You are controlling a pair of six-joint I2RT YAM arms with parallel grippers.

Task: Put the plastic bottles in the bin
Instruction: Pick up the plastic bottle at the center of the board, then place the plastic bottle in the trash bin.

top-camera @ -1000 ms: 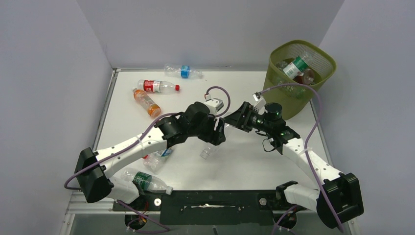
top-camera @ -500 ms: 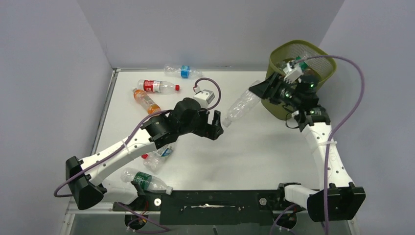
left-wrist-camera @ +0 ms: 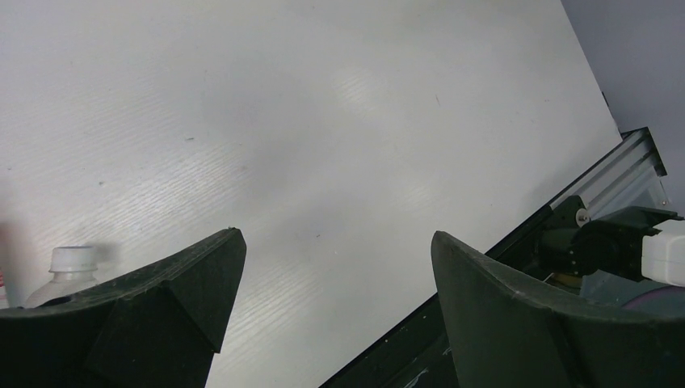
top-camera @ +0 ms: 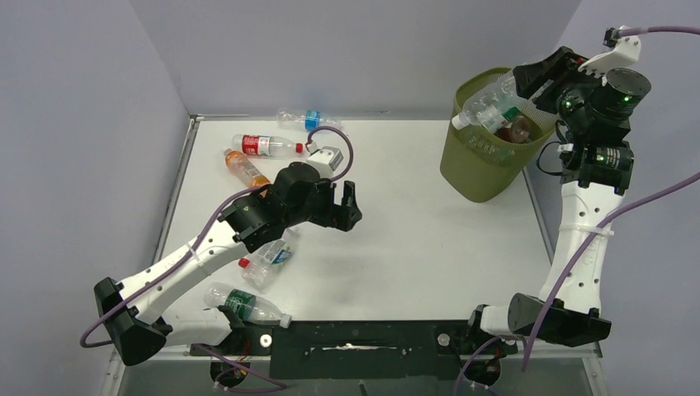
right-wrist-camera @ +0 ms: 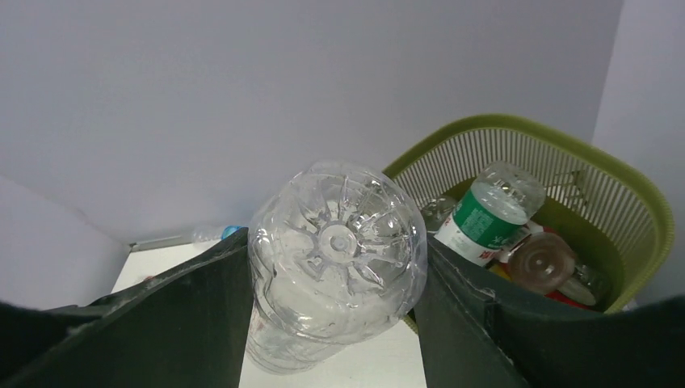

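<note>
The right claw [top-camera: 535, 78] is clamping a clear bottle [right-wrist-camera: 335, 250] by its base, cap pointing down over the rim of the bin [top-camera: 479, 165], which is already holding several. The left claw [left-wrist-camera: 338, 275] is hanging wide open and empty. Five more bottles [top-camera: 266, 145] are lying on the table [top-camera: 413, 247].

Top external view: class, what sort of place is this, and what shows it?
Probably a robotics lab test cell: two robot arms bolted at a white table edge, plain grey walls boxing it in, and plastic bottles strewn as props near a green mesh bin.
</note>
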